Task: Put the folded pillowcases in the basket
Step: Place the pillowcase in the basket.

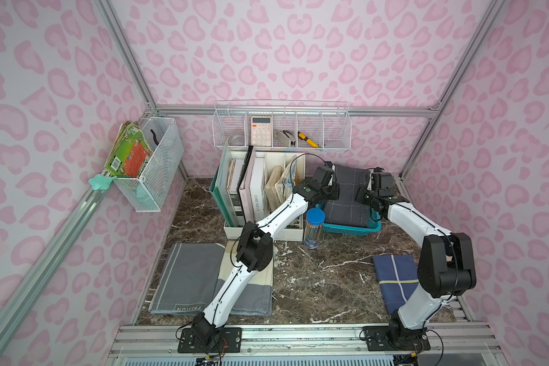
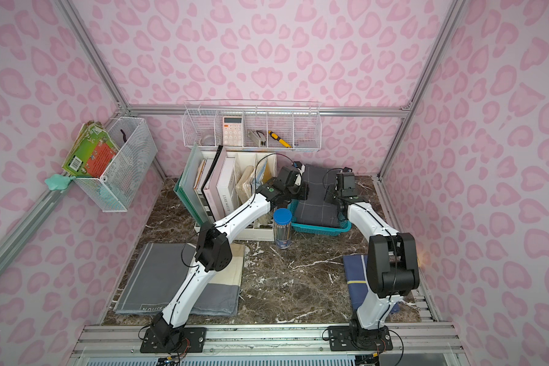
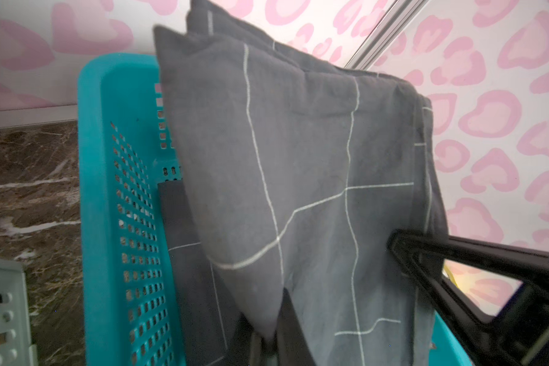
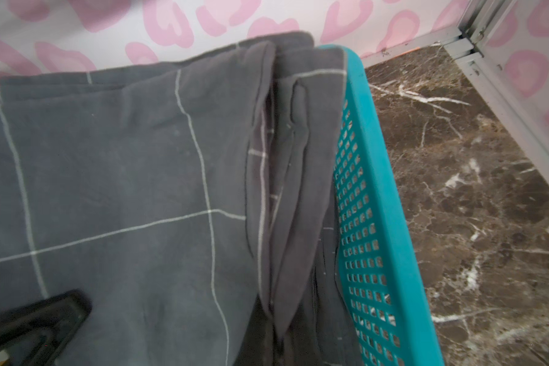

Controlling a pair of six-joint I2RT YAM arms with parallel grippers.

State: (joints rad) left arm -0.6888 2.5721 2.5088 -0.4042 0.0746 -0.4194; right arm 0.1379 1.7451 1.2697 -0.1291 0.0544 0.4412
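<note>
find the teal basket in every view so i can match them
top view: basket right of centre, toward the back
top view: basket just right of centre, toward the back
left wrist: basket wall alongside the pillowcase
right wrist: basket wall between pillowcase and marble table
shared landmark: grey checked pillowcase over the basket

Folded grey checked pillowcase [image 1: 346, 190] droops into teal basket [image 1: 349, 229].

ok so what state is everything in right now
folded pillowcase: pinched at both sides, held up, not released
basket: upright on the table, pillowcase's near end inside
left gripper: shut on the pillowcase
right gripper: shut on the pillowcase
pencil tub: upright, blue lid on
grey cloth: folded, flat on the table
navy cloth: folded, flat on the table
</note>
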